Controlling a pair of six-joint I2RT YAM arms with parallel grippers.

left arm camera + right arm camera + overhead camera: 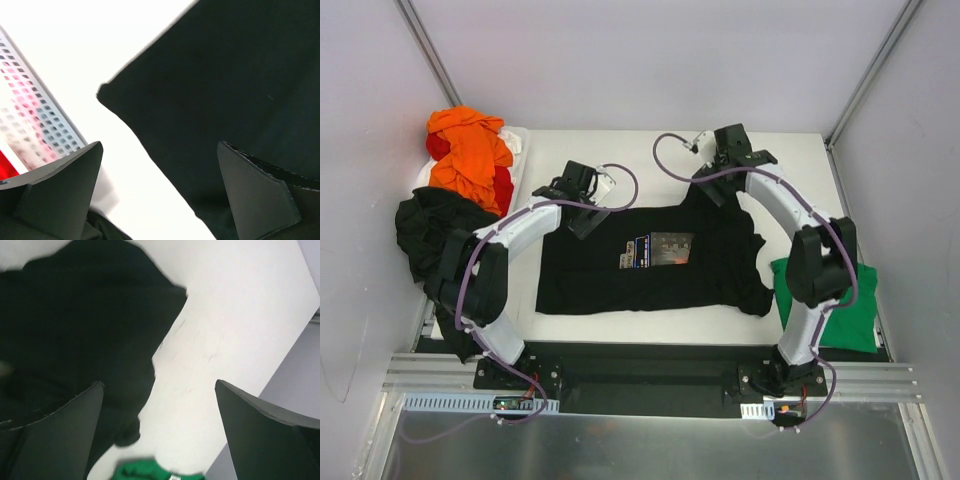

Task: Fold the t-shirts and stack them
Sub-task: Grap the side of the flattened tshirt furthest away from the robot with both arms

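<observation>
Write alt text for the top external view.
A printed black t-shirt lies spread on a table, the left arm and right arm poised at its far corners, jaws open. An orange, red and black shirt heap sits left; a green shirt lies right.

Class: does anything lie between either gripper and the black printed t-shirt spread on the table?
Nothing visible does. The left gripper and the right gripper hang open over the far edge of the black printed t-shirt, with only its cloth and bare table below. The green t-shirt lies off to the right, under neither gripper.
</observation>
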